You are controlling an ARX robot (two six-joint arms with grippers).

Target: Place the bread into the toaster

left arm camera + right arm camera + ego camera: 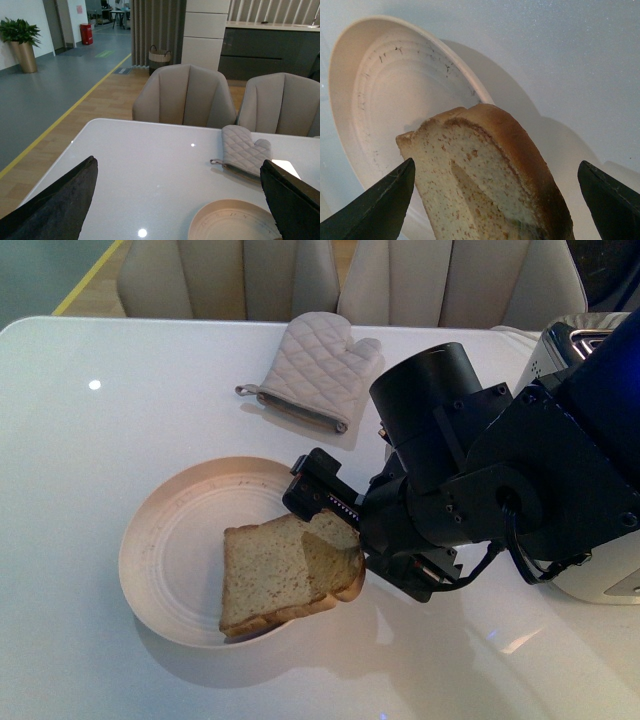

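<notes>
Bread [270, 575] sits tilted in plate [138, 560]; right tool [497, 200] spread astride it. We should close squarely across its faces, then lift.

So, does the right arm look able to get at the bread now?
Probably yes: the right gripper is open and straddles the bread, which leans on the plate, with nothing else in the way.

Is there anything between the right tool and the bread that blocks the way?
Nothing visible does. The right tool is already at the bread on the plate, its jaws open on either side of the slice.
</notes>
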